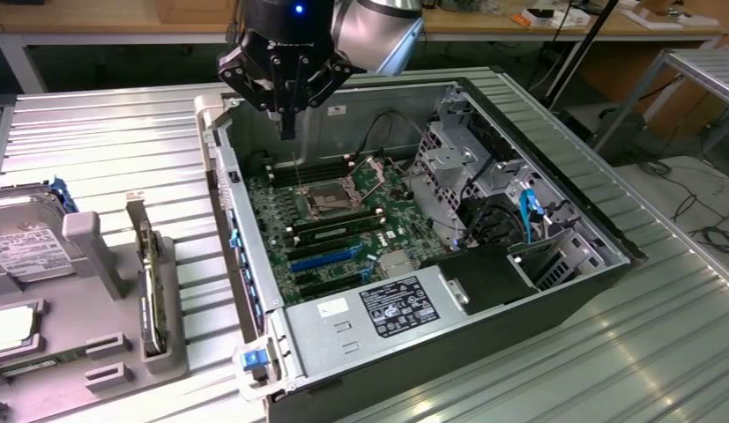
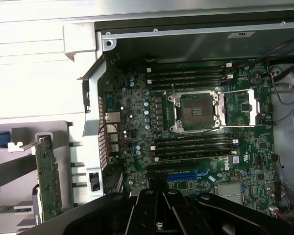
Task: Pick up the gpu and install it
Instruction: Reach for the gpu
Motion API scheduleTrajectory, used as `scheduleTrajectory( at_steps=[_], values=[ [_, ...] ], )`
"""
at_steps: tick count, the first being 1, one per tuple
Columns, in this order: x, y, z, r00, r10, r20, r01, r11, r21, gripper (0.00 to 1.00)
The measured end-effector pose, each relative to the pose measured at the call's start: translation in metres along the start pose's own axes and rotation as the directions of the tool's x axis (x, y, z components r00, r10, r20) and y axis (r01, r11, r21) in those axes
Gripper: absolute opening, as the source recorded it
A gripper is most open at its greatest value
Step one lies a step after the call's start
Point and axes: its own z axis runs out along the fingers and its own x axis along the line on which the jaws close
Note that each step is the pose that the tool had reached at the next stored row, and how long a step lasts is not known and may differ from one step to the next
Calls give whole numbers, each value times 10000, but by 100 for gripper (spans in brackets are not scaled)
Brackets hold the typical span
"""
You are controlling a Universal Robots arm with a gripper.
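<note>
Evidently little of the job is done. At the exterior view's left, a hard drive lies on the desk. Just beside it the gpu stands on edge in a grey holder, well apart from the fingers and below them, with nothing touching it. The fingers hang clenched and empty, tips pointing down, over the inside of the open case. Beneath them lies the motherboard, with its bare processor socket almost straight below. Farther from the fingers, toward the case front, a blue slot sits with no card in it. The wrist view looks down past the fingers onto that same board, with the gpu off to one side outside the case wall. By this showing, both halves of the task are outstanding: the card is not yet picked up, and nothing is seated in the board's slots.
</note>
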Motion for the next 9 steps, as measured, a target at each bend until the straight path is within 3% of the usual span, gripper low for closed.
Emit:
scheduleTrajectory(
  at_steps=[9],
  values=[
    [110,-8,-3,10000,-1,1,1,10000,0,11]
  ],
)
